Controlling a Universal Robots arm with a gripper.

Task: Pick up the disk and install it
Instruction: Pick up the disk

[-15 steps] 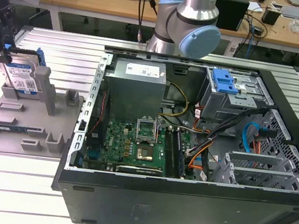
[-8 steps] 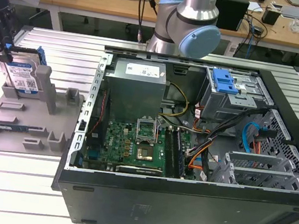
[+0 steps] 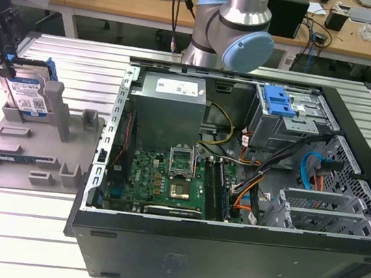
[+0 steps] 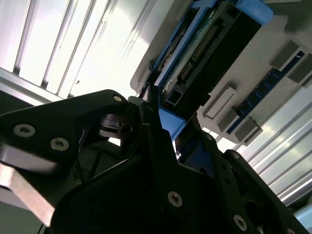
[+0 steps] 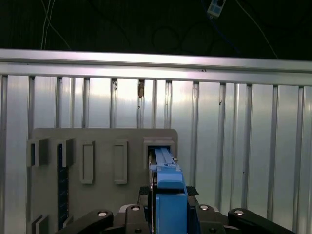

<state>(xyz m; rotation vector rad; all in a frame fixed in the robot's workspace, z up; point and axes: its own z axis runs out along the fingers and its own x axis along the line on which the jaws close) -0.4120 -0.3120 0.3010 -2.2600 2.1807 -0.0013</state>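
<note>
**Disk in its holder slot, install not begun**

Disk (image 3: 29, 93) stands on edge in a slot at the far corner of the grey holder (image 3: 23, 164). The holder lies on the slatted table (image 3: 20, 233), near the edge at the exterior view's left. The gripper (image 3: 4, 58) is down on the disk's upper end. In both wrist views its fingers sit narrow on either side of the blue bracket and look closed on it, though how firmly they press is hard to judge from these angles.

Progress: the reach is done and the grasp seems made. The disk's lower end sits in the slot, so the lift is not yet done. The carry to the case (image 3: 223, 262) and the seating are all left. The disk and the case are well apart.

Containers:
- Holder: it has the disk upright in one slot and a thin blue strip (image 3: 20, 157) lying flat in another nearer the front. The remaining pockets look bare.
- Case: it lies open on its side, just beside the holder. Inside are a grey power supply (image 3: 169, 109) at the back and a green board (image 3: 166, 178) in front of it. A metal drive cage (image 3: 290, 129) with a blue latch (image 3: 279, 100) sits at the back corner on the exterior view's right, with loose cables (image 3: 264, 171) between them.
</note>
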